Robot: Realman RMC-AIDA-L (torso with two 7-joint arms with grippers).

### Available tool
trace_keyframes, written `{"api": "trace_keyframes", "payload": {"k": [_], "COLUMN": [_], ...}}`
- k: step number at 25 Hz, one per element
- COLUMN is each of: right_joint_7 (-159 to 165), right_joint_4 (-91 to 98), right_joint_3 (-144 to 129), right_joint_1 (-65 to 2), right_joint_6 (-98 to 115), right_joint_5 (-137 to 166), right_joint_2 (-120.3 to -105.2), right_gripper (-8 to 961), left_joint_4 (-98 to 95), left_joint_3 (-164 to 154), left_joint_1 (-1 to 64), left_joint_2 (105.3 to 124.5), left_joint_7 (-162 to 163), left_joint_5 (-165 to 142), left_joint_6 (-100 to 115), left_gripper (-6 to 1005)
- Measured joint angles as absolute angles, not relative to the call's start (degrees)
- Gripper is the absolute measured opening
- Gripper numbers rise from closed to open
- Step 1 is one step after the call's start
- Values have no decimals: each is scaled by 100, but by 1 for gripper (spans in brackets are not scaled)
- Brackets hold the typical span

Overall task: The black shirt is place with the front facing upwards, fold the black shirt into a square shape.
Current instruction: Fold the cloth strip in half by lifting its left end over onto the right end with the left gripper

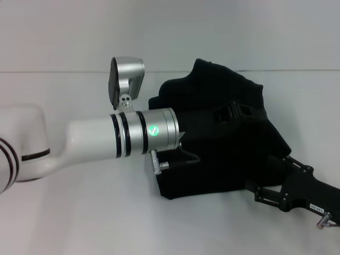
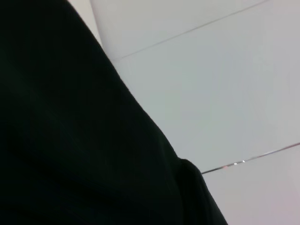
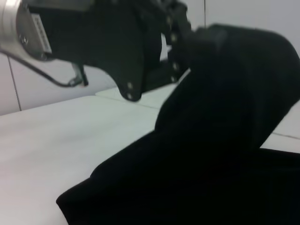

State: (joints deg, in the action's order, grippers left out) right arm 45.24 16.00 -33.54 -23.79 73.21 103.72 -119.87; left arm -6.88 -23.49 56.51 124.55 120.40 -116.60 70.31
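The black shirt (image 1: pixel 223 159) lies bunched and partly folded on the white table, right of centre in the head view. No print shows on it. My left arm reaches across from the left, and its gripper (image 1: pixel 236 111) is over the middle of the cloth. In the right wrist view this left gripper (image 3: pixel 180 33) is shut on a raised fold of the shirt (image 3: pixel 220 131), which drapes down from it. Black cloth (image 2: pixel 70 140) fills much of the left wrist view. My right gripper (image 1: pixel 255 190) sits at the shirt's near right edge, touching the cloth.
The white table (image 1: pixel 79 223) stretches bare to the left and in front of the shirt. A seam line (image 1: pixel 53 71) runs across the far side of the table. My left arm's white forearm (image 1: pixel 95 141) spans the left half of the head view.
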Motion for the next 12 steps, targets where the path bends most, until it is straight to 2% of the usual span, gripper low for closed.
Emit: {"api": "trace_keyframes", "payload": {"k": [12], "right_joint_7": [4527], "right_joint_4": [1555], "right_joint_3": [-3135], "right_joint_1": [-2375], "right_joint_6": [7118], "right_joint_5": [10364], "right_joint_2": [-11986], "right_gripper": [945], "left_joint_4": [-337], "left_joint_3": [-2313], "left_joint_1": [5742], "left_joint_2": [12476], "left_joint_7": [11602], "left_joint_5": [-11446], "left_joint_6": [6725], "left_gripper": [32]}}
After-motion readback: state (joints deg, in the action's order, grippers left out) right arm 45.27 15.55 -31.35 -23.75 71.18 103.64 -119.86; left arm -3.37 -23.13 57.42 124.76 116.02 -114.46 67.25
